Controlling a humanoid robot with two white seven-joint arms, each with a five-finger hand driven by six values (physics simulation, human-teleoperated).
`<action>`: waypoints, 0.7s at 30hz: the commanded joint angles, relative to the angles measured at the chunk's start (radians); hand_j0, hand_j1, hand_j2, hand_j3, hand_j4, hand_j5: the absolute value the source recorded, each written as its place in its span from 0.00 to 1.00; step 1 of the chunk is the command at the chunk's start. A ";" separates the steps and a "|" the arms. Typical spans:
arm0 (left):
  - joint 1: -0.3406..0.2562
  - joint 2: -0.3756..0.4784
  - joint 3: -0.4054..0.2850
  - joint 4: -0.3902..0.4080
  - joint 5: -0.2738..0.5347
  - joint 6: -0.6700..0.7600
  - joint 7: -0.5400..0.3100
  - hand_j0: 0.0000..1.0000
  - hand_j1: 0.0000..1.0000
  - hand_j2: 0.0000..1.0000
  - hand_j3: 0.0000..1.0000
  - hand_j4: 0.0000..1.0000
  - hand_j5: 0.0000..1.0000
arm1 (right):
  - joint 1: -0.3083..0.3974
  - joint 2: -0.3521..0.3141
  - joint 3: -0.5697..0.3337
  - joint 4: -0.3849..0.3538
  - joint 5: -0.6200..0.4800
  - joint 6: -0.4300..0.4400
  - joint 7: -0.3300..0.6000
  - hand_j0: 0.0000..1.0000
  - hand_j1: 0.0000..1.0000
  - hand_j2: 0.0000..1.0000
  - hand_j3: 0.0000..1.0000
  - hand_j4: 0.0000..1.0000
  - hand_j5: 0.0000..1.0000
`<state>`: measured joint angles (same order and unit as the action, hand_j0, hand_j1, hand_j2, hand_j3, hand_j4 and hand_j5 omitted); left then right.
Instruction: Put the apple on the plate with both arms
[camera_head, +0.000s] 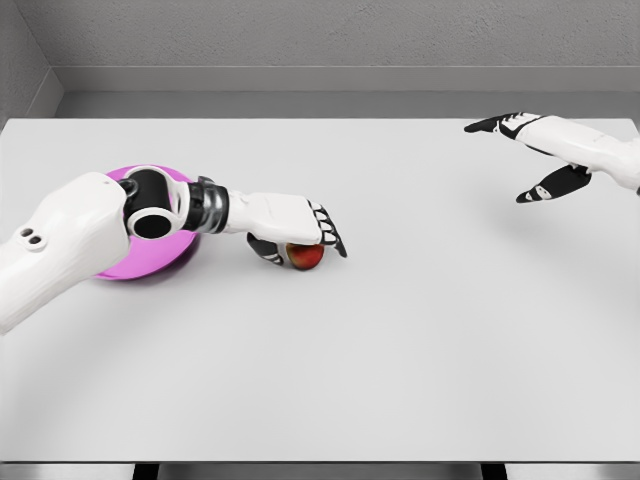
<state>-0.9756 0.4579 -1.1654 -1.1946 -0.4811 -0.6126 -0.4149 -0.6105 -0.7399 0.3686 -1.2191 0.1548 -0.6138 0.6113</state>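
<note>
- Where the left arm crosses it, the plate (150, 262) is partly hidden; nothing is seen on its visible part.
- The apple (306, 256) is enclosed on the bench (400, 350) by the left hand (290, 228), fingers (330, 232) curled over; the grasp step is judged underway, a lift leftward being needed.
- The right hand (540, 150) is held far right, fingers spread.

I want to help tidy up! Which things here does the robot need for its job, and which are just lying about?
Needed for the job:
- apple, under the left hand, which is closing around it
- plate, pink, partly hidden behind the left arm
- right hand, open, raised at the far right

Just lying about:
- nothing; only the white table holds everything
</note>
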 joint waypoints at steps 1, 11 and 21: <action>0.000 -0.002 0.001 0.001 -0.008 0.002 0.001 0.73 0.73 0.73 0.73 0.73 0.73 | 0.000 -0.001 0.000 0.000 -0.008 0.003 0.000 1.00 1.00 1.00 1.00 1.00 1.00; 0.002 -0.002 -0.005 -0.005 -0.010 0.002 -0.001 0.49 0.49 0.49 0.49 0.49 0.49 | 0.000 -0.001 0.000 0.000 -0.008 0.003 0.000 1.00 1.00 1.00 1.00 1.00 1.00; -0.025 0.045 0.036 -0.019 0.073 0.002 0.001 0.45 0.45 0.45 0.45 0.45 0.45 | 0.000 0.001 0.000 0.000 -0.008 0.003 0.000 1.00 1.00 1.00 1.00 1.00 1.00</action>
<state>-1.0002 0.4822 -1.1477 -1.2112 -0.4481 -0.6127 -0.4151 -0.6121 -0.7382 0.3686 -1.2191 0.1548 -0.6137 0.6113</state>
